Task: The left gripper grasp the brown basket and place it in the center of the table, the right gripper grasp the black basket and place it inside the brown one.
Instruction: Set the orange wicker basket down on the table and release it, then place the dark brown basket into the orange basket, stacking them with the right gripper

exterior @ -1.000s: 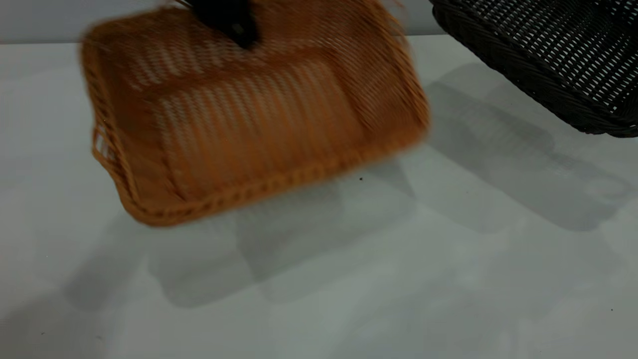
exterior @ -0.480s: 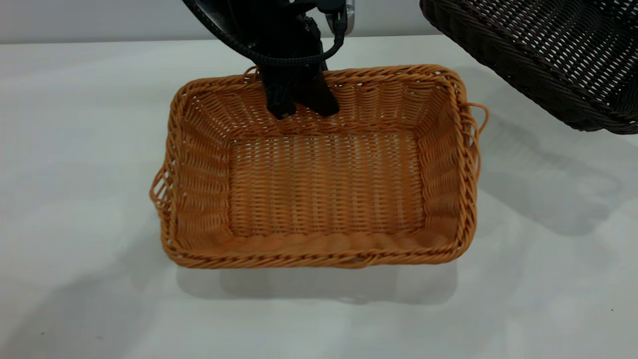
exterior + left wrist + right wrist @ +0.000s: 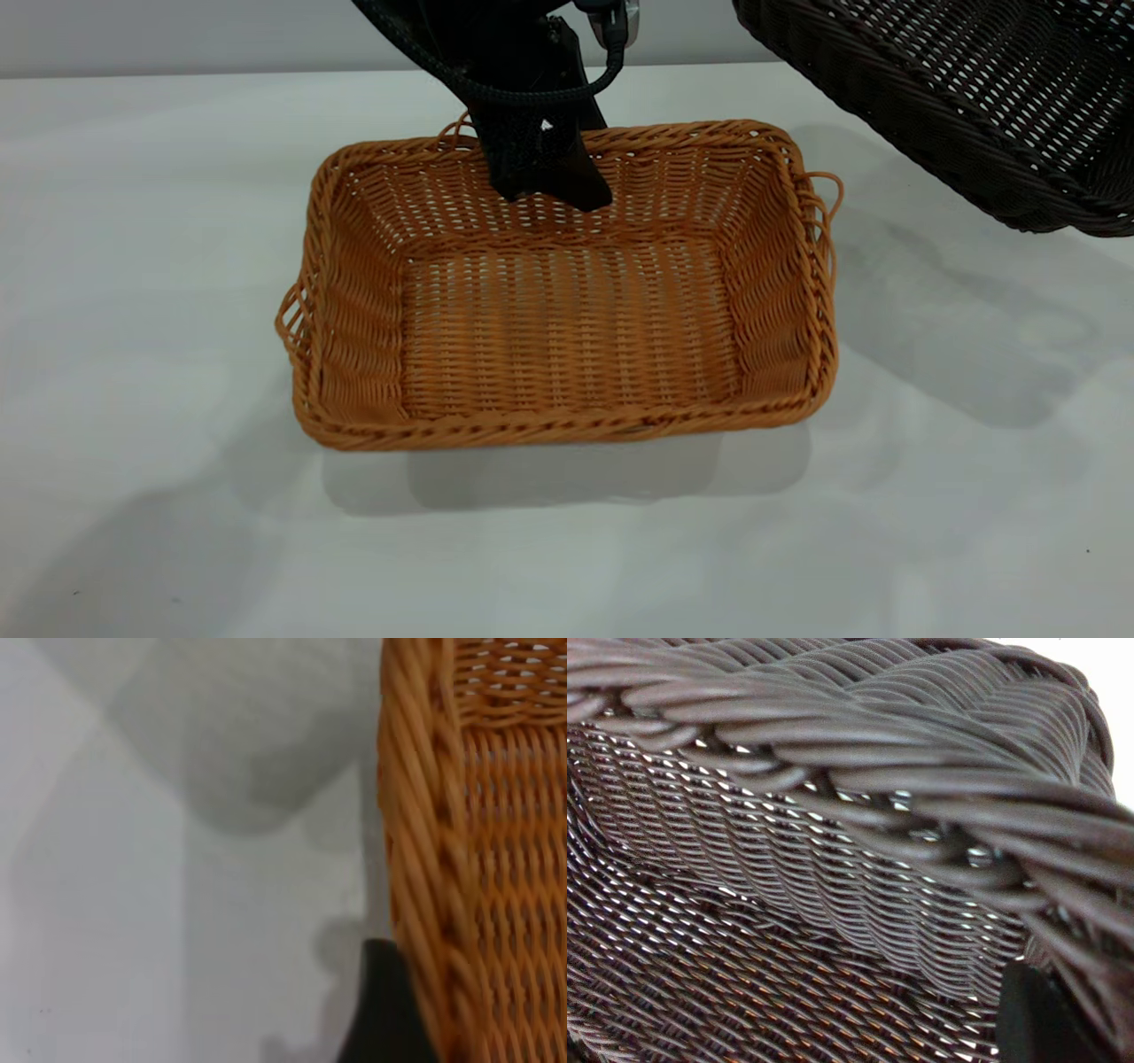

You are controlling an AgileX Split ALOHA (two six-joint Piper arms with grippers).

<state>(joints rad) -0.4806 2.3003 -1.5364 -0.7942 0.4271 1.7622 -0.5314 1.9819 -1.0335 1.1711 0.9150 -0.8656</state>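
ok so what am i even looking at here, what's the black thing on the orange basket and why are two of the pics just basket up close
This is a robot with two arms at a table. The wide picture comes from a camera facing the arms. The black thing is the left gripper, a clamp on the left arm, letting go of the far wall of the brown basket, which sits on the table. At upper right, the black basket hangs tilted above the table, casting a shadow below.

The close-ups come from cameras on each arm's wrist. One shows the brown basket's rim with a dark fingertip. The other shows the black basket's weave, held by the right gripper.

Grey wall (image 3: 177, 35) behind far table edge.
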